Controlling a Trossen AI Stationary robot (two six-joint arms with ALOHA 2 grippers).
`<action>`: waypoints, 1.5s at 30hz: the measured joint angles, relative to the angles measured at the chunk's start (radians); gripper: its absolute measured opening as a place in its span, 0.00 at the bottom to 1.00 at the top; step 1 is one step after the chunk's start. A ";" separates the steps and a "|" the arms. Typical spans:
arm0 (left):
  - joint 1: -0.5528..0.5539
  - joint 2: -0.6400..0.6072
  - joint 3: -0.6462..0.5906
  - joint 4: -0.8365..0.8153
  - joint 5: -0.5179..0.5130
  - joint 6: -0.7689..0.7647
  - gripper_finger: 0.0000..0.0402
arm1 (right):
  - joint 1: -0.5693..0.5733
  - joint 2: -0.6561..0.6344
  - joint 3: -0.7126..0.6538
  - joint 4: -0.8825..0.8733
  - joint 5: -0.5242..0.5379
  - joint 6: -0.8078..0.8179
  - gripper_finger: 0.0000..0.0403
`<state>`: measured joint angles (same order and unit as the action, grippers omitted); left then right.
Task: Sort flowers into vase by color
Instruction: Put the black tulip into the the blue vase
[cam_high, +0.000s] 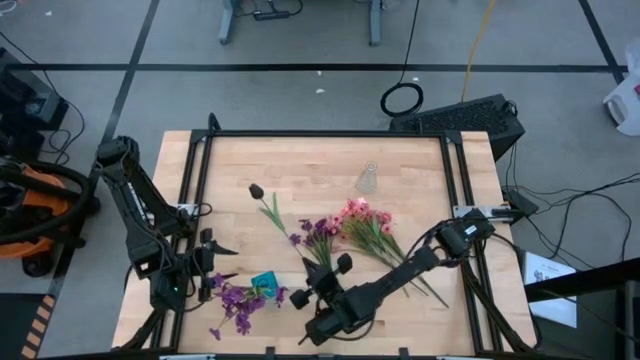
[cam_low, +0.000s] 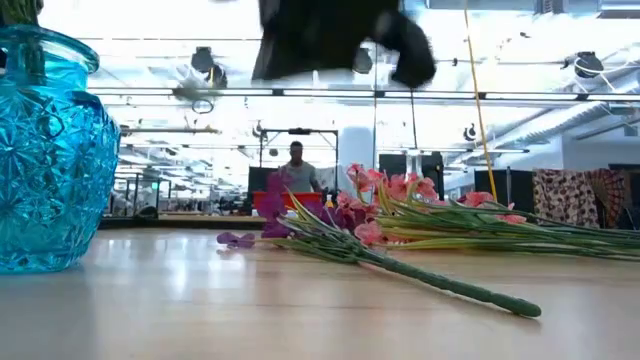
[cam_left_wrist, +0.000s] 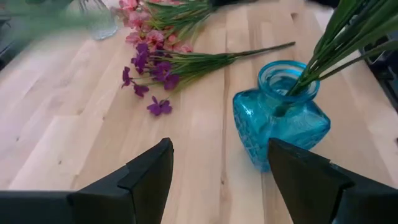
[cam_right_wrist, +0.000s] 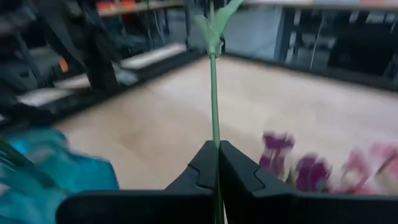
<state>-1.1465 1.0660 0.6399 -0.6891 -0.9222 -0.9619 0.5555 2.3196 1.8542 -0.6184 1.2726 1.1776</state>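
On the wooden table (cam_high: 400, 160), a green stem (cam_right_wrist: 214, 106) is pinched upright between the closed fingers of the right gripper (cam_right_wrist: 217, 163), near the blue vase (cam_high: 265, 285); the left gripper (cam_left_wrist: 217, 168) is held open beside it.

Right claw (cam_right_wrist: 217, 163) clamped shut mid-table; left claw (cam_left_wrist: 217, 171) partly open, well above the table.

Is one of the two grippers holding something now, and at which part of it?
Yes. The right gripper is shut on a thin green flower stem, pinched along its bare length. The left gripper is open and holds nothing, near the blue vase.
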 joint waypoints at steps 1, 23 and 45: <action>0.000 -0.006 0.000 0.000 0.000 0.000 0.66 | 0.007 -0.017 0.000 -0.002 0.019 -0.020 0.00; 0.001 -0.320 0.001 0.323 -0.057 0.552 0.66 | 0.125 -0.191 0.002 0.064 0.291 -0.307 0.00; 0.001 -0.376 0.001 0.574 -0.053 0.909 0.66 | -0.133 -0.199 0.004 1.129 -0.525 -1.353 0.00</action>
<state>-1.1458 0.6899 0.6411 -0.1151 -0.9749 -0.0527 0.4228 2.1209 1.8580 0.5111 0.7472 -0.1754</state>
